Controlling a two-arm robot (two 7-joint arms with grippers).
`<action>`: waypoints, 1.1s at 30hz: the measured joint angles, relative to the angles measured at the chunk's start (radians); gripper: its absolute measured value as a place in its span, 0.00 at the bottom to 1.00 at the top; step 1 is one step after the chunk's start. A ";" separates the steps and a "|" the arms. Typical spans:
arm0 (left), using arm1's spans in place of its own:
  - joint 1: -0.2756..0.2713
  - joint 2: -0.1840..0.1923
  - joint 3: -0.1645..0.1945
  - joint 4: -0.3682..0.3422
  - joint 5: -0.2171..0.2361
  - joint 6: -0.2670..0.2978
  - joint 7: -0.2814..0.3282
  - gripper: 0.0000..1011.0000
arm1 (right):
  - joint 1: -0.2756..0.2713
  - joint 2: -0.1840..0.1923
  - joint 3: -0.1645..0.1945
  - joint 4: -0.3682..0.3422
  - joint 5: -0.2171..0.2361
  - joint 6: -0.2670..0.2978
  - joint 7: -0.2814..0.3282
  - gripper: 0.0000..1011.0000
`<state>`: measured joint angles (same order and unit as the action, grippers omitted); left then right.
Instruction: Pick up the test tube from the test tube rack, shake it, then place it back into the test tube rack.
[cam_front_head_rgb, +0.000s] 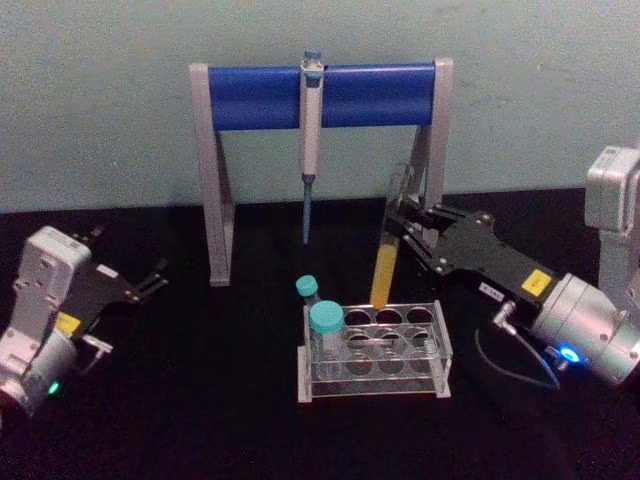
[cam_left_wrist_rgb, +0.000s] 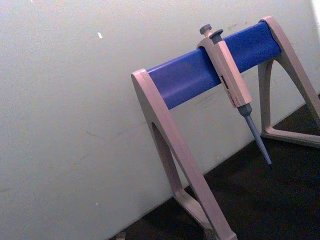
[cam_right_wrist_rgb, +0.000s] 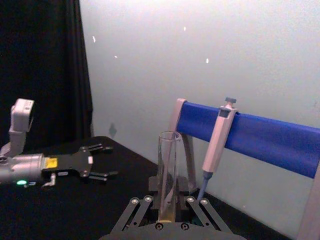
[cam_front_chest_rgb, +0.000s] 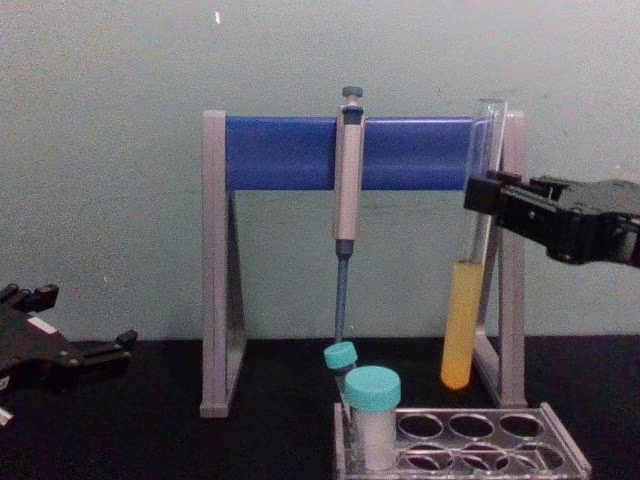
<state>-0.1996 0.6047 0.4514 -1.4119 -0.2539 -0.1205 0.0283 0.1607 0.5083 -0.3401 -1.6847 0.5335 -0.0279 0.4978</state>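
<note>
1. Head view: the right gripper (cam_front_head_rgb: 401, 226) reaches in from the right and is clamped on the test tube (cam_front_head_rgb: 384, 272), gripping the clear glass above the yellow-orange liquid. The tube leans slightly, with its open mouth toward the pipette stand (cam_front_head_rgb: 250, 97) and its round bottom by the rear edge of the test tube rack (cam_front_head_rgb: 441, 345). Two teal-capped vials (cam_front_head_rgb: 325, 322) stand at the rack's left end. A pipette (cam_front_head_rgb: 311, 120) hangs from the stand's blue bar. The left gripper (cam_front_head_rgb: 152, 280) sits low at the left over the black worktop (cam_front_head_rgb: 200, 420), fingers spread and holding nothing, well apart from the rack.
2. Left wrist view: the pipette stand and its hanging pipette stand before a pale wall (cam_left_wrist_rgb: 75, 100), with the dark worktop beneath them.
3. Right wrist view: the test tube stands upright between the right gripper's fingers, its mouth open and the top of the liquid just visible at the grip. Farther off, the left gripper shows with its fingers apart above the worktop. The stand and pipette are behind the tube.
4. Chest view: the right gripper comes in from the right edge, closed around the tube's middle. The tube hangs nearly upright in front of the stand's right leg, with liquid filling its lower part. Its bottom is clear above the rack's top plate. The vials stand at the rack's left end. The left gripper lies low at the left edge.
</note>
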 joint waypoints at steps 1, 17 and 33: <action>0.000 0.000 0.000 0.000 0.000 0.000 0.000 0.99 | -0.006 0.004 -0.001 -0.003 0.004 -0.003 0.005 0.22; 0.000 0.000 0.000 0.000 0.000 0.000 0.000 0.99 | -0.017 0.024 -0.038 0.014 0.022 -0.020 0.047 0.22; 0.000 0.000 0.000 0.000 0.000 0.000 0.000 0.99 | -0.005 0.011 -0.060 0.042 0.022 -0.019 0.039 0.22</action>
<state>-0.1995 0.6047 0.4514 -1.4120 -0.2539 -0.1205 0.0283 0.1557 0.5197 -0.3999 -1.6426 0.5559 -0.0470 0.5373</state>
